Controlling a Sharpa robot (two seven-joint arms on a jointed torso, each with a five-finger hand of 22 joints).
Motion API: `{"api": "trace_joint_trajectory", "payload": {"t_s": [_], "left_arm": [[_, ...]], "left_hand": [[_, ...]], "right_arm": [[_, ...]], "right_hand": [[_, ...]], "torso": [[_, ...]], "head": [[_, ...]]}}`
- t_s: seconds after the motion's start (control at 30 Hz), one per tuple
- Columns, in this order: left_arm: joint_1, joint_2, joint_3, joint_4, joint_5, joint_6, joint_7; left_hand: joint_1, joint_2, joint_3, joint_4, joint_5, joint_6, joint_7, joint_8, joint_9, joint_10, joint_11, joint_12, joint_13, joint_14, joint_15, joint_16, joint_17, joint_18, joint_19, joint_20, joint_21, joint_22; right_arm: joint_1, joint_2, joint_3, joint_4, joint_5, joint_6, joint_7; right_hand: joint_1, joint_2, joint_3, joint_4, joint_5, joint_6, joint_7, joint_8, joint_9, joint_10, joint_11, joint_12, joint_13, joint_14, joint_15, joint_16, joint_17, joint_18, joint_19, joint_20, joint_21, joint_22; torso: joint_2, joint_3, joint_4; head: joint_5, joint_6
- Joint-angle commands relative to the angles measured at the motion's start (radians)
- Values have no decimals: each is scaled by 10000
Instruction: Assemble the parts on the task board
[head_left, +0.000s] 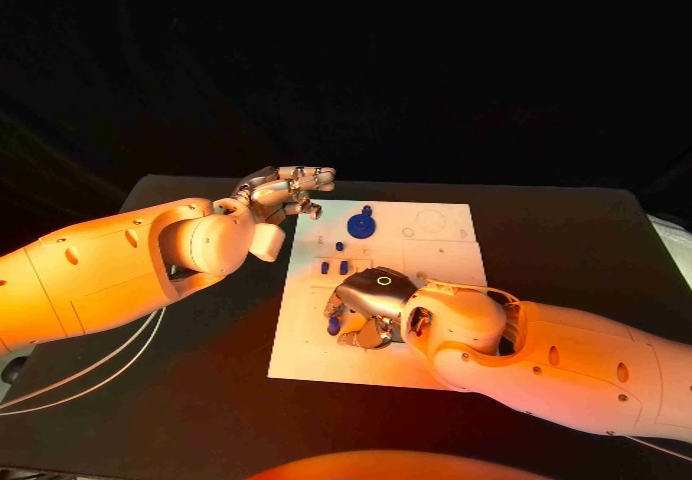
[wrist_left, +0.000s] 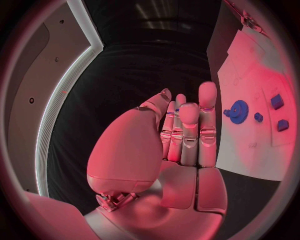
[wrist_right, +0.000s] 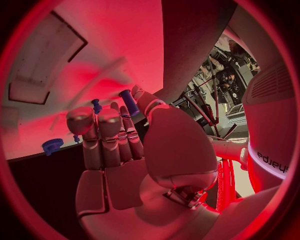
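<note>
Presently the right robot hand (head_left: 378, 305) opens over a blue peg (wrist_right: 129, 102) on the task board (head_left: 447, 262); a loose pinch could tilt it. Left robot hand (head_left: 286, 188) hovers empty, fingers straight, beside the board.

Right hand (head_left: 378, 305) covers task board (head_left: 440, 262) near-left area; parts beneath its fingers (head_left: 351, 330) hidden.

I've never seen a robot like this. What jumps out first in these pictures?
Two big white arms reach over a black table toward a white task board at its middle. The right hand is bent down over the board's near left part, with a small blue peg at its fingertips. The left hand hovers at the board's far left corner holding nothing, near a blue gear.
</note>
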Motion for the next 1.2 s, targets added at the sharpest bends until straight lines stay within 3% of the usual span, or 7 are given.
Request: {"api": "trace_joint_trajectory", "payload": {"t_s": [0.03, 0.23, 0.37, 0.63, 0.87, 1.07, 1.2], "left_arm": [[6, 15, 6, 17, 14, 196, 5], [6, 2, 6, -4, 14, 204, -12], [4, -8, 6, -26, 14, 201, -15], [-13, -21, 1, -14, 14, 211, -20], [-19, -74, -5, 26, 14, 188, -16], [-28, -96, -9, 58, 14, 188, -12], [-31, -105, -12, 59, 14, 166, -9]], "left_hand": [[99, -2, -8, -40, -14, -25, 55, 50, -10, -85, 0, 48, 12, -83, -12, -35, -11, 94, -69, 4, -68, -9], [99, -2, -8, -40, -14, -25, 55, 50, -10, -85, 0, 48, 12, -83, -12, -35, -11, 94, -69, 4, -68, -9], [99, -2, -8, -40, -14, -25, 55, 50, -10, -85, 0, 48, 12, -83, -12, -35, -11, 94, -69, 4, -68, -9], [99, -2, -8, -40, -14, -25, 55, 50, -10, -85, 0, 48, 12, -83, -12, -35, -11, 94, -69, 4, -68, -9], [99, -2, -8, -40, -14, -25, 55, 50, -10, -85, 0, 48, 12, -83, -12, -35, -11, 94, -69, 4, -68, -9], [104, 5, -7, -46, -14, -33, 59, 50, -11, -100, 4, 56, 14, -89, -9, -38, -26, 93, -67, 6, -73, -12], [104, 5, -7, -46, -14, -33, 59, 50, -11, -100, 4, 56, 14, -89, -9, -38, -26, 93, -67, 6, -73, -12]], "right_arm": [[-36, -52, -4, 85, -22, -857, 132], [-71, -398, 12, 356, 448, -2416, 653], [-51, -802, 92, 646, 939, -2840, 863], [413, -2325, 198, 1492, 2181, -2492, 416], [691, -3865, 184, 2071, 3359, -1994, -588], [733, -4785, 63, 2260, 3488, -1411, -1315], [732, -5098, -42, 2276, 3284, -1227, -1927]], "right_hand": [[15, 9, -272, 56, 55, -59, 57, -3, 20, -146, 41, 142, 28, -55, 66, -4, -27, 134, -53, 39, -40, -15], [205, 96, -483, 61, 147, -60, 63, 5, 31, -238, 50, 297, 37, -102, 76, -106, -227, 154, -87, 55, -90, -99], [327, 182, -562, 61, 217, -24, 56, 20, 40, -182, 34, 446, 49, -92, 63, -116, -279, 155, -72, 52, -92, -98], [224, 395, -662, 276, 447, 157, -5, 30, 45, 1457, -213, 1329, 255, 223, -113, 434, 317, -1, 471, -57, 439, 788], [-663, 114, -1478, 1161, 827, 720, -577, 468, 174, 3739, -860, 3019, 1571, 549, -637, 1515, 1575, -283, 1254, -535, 1371, 2308], [-723, 250, -2665, 2006, 1401, 518, -637, 971, 246, 3625, -971, 8735, 7815, 740, -735, 2889, 3395, -474, 1576, -624, 1941, 3293], [-663, 166, -3454, 2408, 1601, 382, -653, 1230, 270, 3112, -896, 9209, 8509, 677, -668, 2923, 3438, -443, 1482, -593, 1940, 3264]], "torso": [[4, 9, -6], [0, 21, -11], [-12, 20, -53], [-58, 10, -140], [-93, 1, -281], [-116, 5, -340], [-115, -16, -329]], "head": [[-14, 8], [-58, 64], [-107, 129], [-362, 297], [-542, 423], [-773, 479], [-847, 502]]}}
